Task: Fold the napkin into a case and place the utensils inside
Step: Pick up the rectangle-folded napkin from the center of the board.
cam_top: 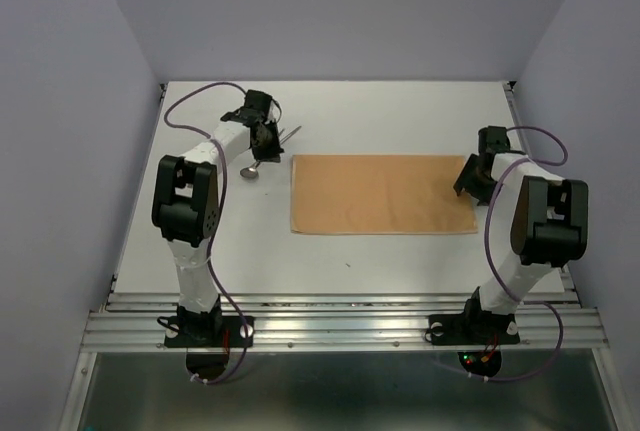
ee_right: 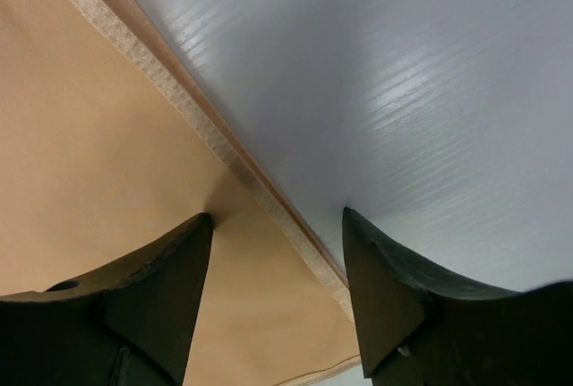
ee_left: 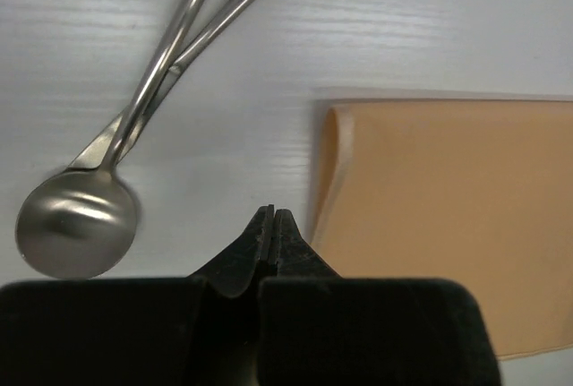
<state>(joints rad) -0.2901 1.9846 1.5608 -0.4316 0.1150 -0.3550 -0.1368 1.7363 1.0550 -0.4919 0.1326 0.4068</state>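
The napkin [cam_top: 383, 194] lies flat on the table [cam_top: 400, 111] as a wide rectangle. The doubled edge seen in the right wrist view suggests it has been folded once, so I judge the folding only begun: there is no narrow pouch with diagonal layers yet. The right gripper [ee_right: 277, 225] is at the napkin's right end with its fingers spread. One finger is over the cloth and the other over the bare table, straddling the stacked edge and pinching nothing. The left gripper [ee_left: 272, 225] hangs just off the napkin's left end with its fingers pressed together and empty. The utensils [cam_top: 268, 151] lie beside the napkin's upper left corner, apart from the cloth, their handles crossed. One is a spoon [ee_left: 76, 225]; what the other is I cannot tell. Left to do, by my reading, are the further folds to make the case and then slipping both utensils inside.
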